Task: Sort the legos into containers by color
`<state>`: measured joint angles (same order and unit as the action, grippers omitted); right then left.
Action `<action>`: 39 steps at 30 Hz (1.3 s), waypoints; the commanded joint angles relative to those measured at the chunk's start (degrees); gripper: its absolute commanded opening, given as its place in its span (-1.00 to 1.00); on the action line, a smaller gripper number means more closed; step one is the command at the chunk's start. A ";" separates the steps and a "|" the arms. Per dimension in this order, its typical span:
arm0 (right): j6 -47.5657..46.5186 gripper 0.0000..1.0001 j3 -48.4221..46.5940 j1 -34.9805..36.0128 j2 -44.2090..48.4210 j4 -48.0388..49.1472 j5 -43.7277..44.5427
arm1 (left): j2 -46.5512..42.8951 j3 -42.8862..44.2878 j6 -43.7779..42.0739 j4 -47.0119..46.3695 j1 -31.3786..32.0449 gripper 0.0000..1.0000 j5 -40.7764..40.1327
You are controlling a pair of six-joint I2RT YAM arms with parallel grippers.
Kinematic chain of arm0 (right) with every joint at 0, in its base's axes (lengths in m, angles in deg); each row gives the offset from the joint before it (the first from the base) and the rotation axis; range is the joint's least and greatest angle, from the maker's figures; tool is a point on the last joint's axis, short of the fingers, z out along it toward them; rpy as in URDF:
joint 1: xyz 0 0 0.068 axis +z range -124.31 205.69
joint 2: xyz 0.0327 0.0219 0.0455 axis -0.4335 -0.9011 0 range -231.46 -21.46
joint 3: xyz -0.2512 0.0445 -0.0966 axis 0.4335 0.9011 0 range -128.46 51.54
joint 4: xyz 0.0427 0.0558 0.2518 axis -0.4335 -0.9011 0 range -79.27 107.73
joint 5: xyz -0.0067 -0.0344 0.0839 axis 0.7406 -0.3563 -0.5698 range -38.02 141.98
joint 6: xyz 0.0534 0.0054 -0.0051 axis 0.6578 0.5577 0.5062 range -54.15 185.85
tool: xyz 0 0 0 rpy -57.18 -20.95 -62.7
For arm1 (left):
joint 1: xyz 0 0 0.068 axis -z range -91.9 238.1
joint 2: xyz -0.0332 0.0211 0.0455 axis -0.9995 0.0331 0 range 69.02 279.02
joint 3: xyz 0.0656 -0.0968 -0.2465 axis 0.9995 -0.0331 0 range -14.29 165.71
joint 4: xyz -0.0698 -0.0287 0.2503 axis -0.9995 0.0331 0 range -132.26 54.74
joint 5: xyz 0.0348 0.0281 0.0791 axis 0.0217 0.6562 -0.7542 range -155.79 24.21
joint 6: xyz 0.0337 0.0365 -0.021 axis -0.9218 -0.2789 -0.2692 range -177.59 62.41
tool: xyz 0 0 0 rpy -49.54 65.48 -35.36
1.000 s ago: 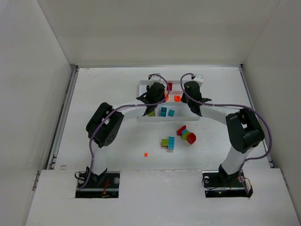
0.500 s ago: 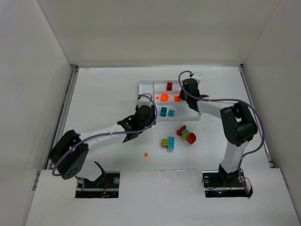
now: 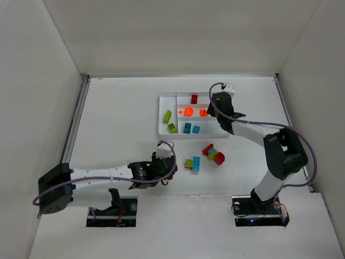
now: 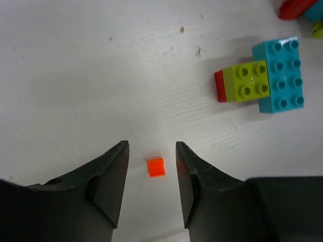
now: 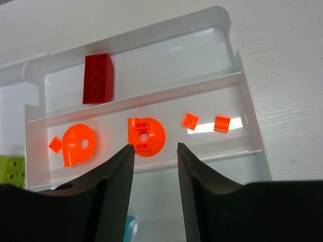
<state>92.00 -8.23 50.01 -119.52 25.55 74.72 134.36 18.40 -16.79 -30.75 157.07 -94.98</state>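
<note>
My left gripper (image 4: 151, 150) stood spread above a tiny orange lego (image 4: 156, 167) on the table (image 4: 75, 60), its fingers clear of it. A green, blue and red brick cluster (image 4: 262, 80) lay at the lego's two o'clock. My right gripper (image 5: 154, 147) hung spread and empty over the tray (image 5: 151, 35), above its orange section (image 5: 171, 108).
</note>
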 commanded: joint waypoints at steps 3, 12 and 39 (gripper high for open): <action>0.13 -0.08 2.81 2.62 5.24 2.29 1.78 | 1.89 -1.22 10.79 5.89 6.30 -0.20 -3.68; 0.13 -0.07 4.48 4.82 8.15 1.59 1.96 | 7.08 -1.31 15.63 5.72 11.05 -0.20 -5.08; -1.01 0.01 6.77 5.17 15.87 -0.95 3.71 | 4.89 0.71 10.89 4.41 7.98 -0.68 -8.42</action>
<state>91.85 -1.85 54.66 -107.08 24.74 76.47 143.12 17.11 -4.62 -27.30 166.27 -100.71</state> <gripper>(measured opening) 0.496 0.178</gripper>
